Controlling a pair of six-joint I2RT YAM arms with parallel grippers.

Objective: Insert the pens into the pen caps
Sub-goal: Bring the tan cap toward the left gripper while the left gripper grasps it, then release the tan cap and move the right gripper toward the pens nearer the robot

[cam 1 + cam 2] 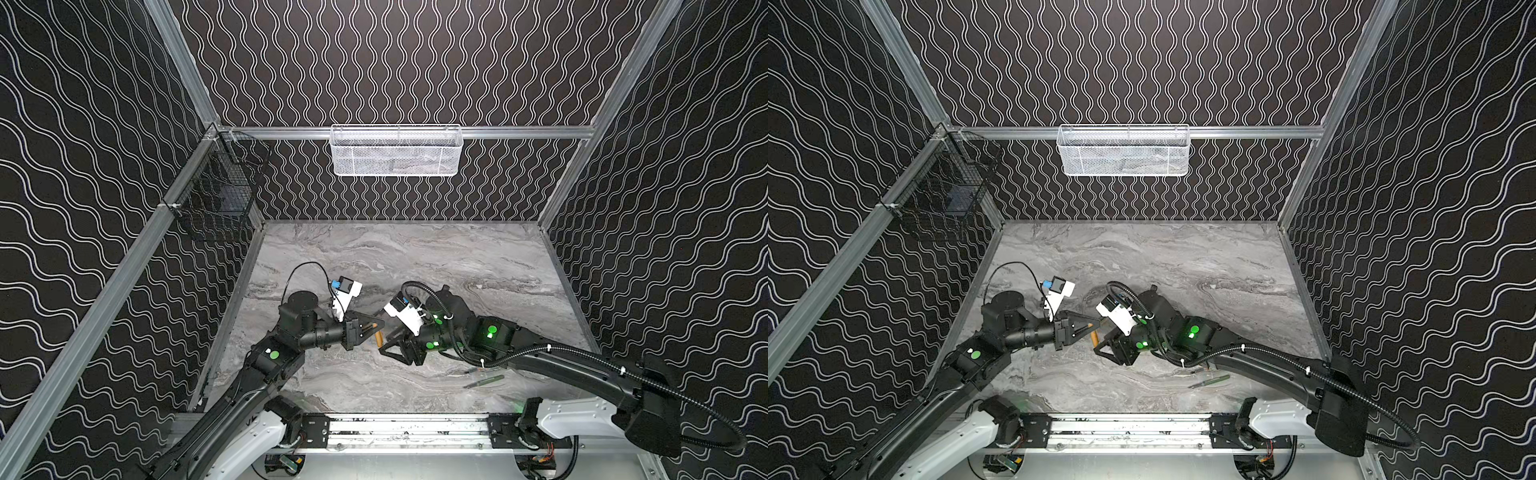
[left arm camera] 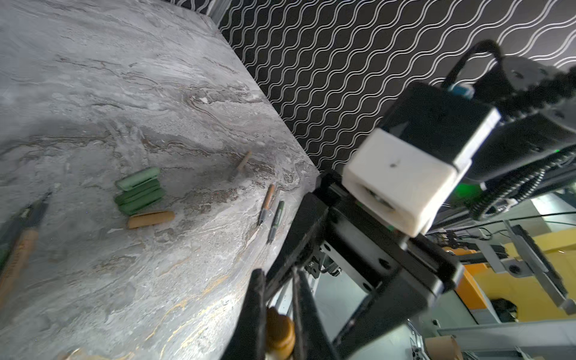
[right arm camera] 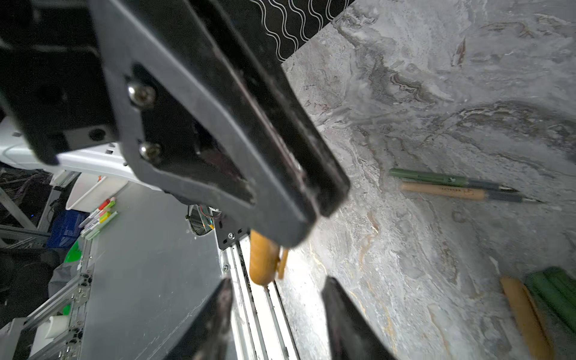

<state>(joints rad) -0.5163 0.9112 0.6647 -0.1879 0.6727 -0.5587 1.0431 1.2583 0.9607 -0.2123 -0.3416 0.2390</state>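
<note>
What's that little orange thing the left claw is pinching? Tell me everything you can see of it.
An orange cap: a short, stubby, smooth tube, plastic by its look, with a rounded end and a thin clip along one side. The left gripper is shut on it, its rounded end sticking out crosswise. The open right gripper faces that end without touching. Whether a pen sits inside cannot be told.

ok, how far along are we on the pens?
Done: no capped pen seen on the table. In hand: left fingers shut on an orange cap, pen inside unclear; right fingers open, off it. Left: green pen and orange pen bare-tipped; green caps and a second orange cap loose.
</note>
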